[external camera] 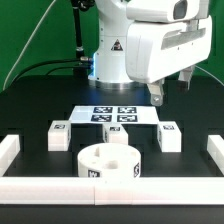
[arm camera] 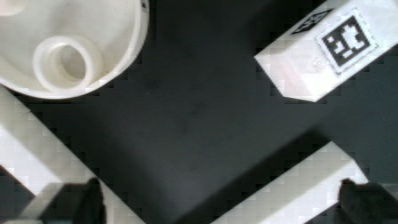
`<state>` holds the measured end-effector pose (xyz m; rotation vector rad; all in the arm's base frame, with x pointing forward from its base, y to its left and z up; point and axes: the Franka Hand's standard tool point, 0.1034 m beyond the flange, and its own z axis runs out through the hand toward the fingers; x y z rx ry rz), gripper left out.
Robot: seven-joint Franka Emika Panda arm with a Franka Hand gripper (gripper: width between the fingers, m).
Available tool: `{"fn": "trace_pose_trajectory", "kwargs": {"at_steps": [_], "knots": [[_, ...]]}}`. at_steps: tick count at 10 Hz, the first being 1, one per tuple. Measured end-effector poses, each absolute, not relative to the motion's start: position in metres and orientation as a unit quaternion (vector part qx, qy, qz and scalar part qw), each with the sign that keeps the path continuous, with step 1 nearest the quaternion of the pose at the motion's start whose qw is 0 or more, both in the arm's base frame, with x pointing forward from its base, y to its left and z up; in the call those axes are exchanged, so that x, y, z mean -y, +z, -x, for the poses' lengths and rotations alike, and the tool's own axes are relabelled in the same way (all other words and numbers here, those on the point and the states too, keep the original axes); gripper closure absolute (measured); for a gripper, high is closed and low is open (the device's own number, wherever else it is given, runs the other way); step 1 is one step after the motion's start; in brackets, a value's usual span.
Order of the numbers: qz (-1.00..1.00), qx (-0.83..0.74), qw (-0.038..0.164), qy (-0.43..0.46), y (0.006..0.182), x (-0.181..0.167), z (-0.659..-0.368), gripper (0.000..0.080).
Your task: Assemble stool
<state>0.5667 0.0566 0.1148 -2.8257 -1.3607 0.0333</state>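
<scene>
While ext shows marker board | wrist: seat, 1 leg | jaws apart

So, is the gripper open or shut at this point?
Open. In the wrist view the gripper has its fingers set wide apart, with only bare black table and parts of the white rails between them; nothing is held.

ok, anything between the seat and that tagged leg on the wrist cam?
No. The wrist view shows only bare black table between seat and leg.

Bright even light, low-res, wrist view soft w/ blown-out whites, faint shadows
</scene>
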Motion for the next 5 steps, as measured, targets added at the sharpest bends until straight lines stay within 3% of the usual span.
{"fn": "trace_pose_trajectory", "kwargs": {"at_steps": [5], "knots": [[0.901, 0.434, 0.003, 0.011, 0.1147, -0.0566, -0.5666, 0.015]]}}
